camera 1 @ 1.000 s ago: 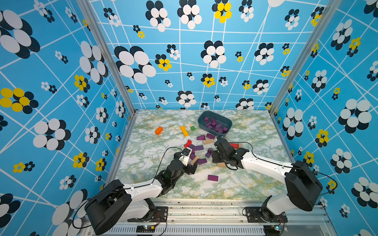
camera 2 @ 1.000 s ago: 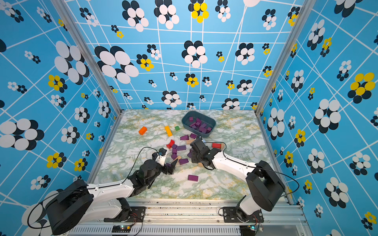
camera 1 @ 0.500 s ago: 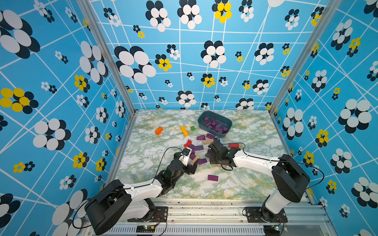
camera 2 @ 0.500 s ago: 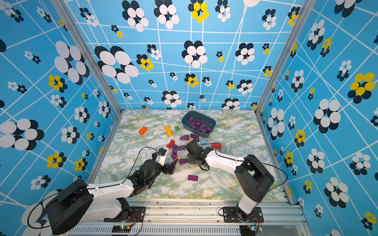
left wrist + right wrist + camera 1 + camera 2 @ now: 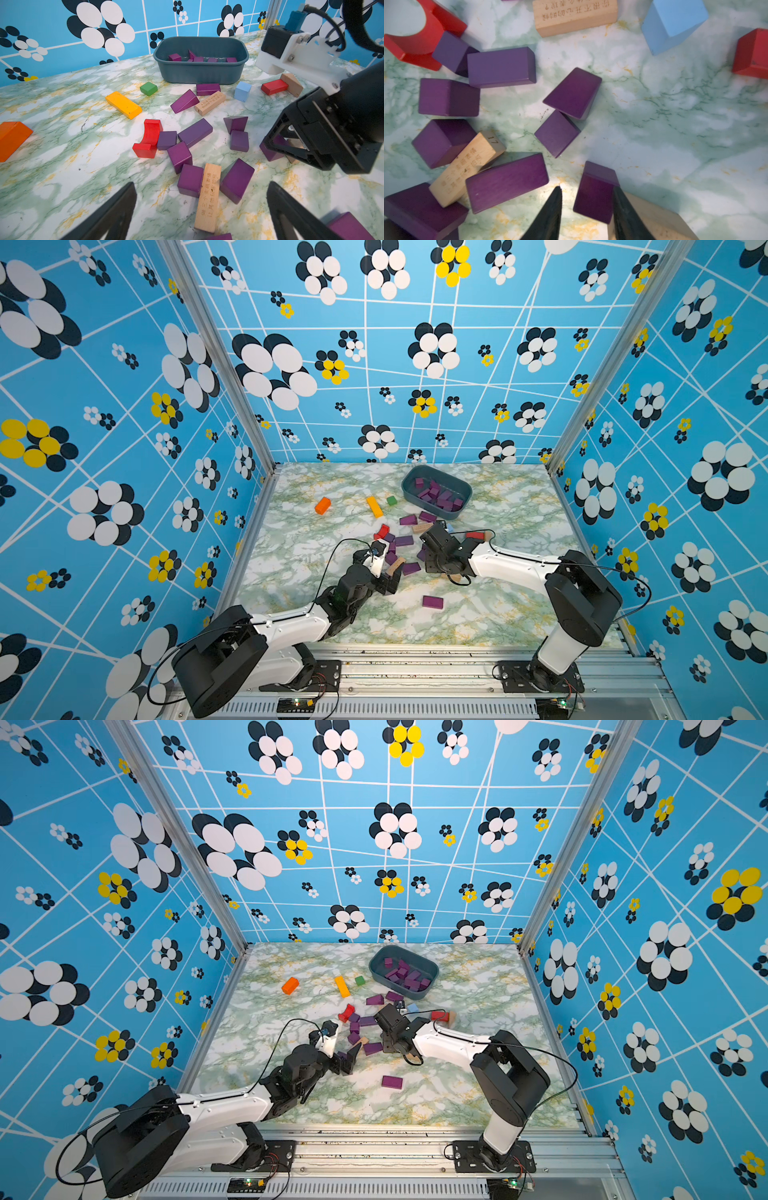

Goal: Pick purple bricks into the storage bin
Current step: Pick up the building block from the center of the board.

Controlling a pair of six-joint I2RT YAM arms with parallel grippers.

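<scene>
The small dark-purple wooden brick (image 5: 595, 197) I am after lies flat on the green-veined marble-patterned table (image 5: 675, 124). It is outside the dark teal-grey plastic storage bin (image 5: 464, 506), well apart from it on the robot's side.

Over the last second the right arm has swung round and brought the right gripper (image 5: 587, 189) down over this brick, with its jaws narrowing all the while. One finger now touches the brick's flank, while a sliver of table shows between the other finger and the brick. I judge the pincer to be closing in but not yet clenched. A plain tan wooden block (image 5: 658, 220) sits just beside the touching finger, on its outer side, and I would watch that it does not come up with the brick.

The left gripper (image 5: 200, 185) has not moved. It hangs spread wide and empty over the loose purple bricks (image 5: 195, 132) on the robot's side of the bin.

Several stored purple bricks (image 5: 174, 57) already lie in the bin. A lone purple bar (image 5: 432, 602) lies farthest from it. I take it that this pick is nearly secured, with the lift and carry to the bin to follow and many bricks left.
</scene>
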